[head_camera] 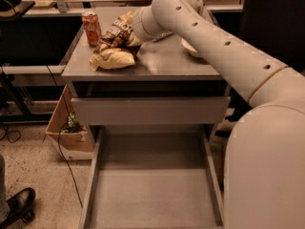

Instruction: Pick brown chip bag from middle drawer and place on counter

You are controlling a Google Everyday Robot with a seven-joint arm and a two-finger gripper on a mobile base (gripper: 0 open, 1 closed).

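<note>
- Gripper (129,32) is at the brown chip bag (112,51) on the surface (167,63); apart or clamped, I cannot tell.
- Arm (214,46) stretches diagonally from the lower right across the surface.
- Bag lies beside a red can (91,27); middle drawer (152,194) stands pulled out.

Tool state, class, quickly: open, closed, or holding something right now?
Tool: at the brown chip bag on the counter; open, closed or holding cannot be told.
</note>
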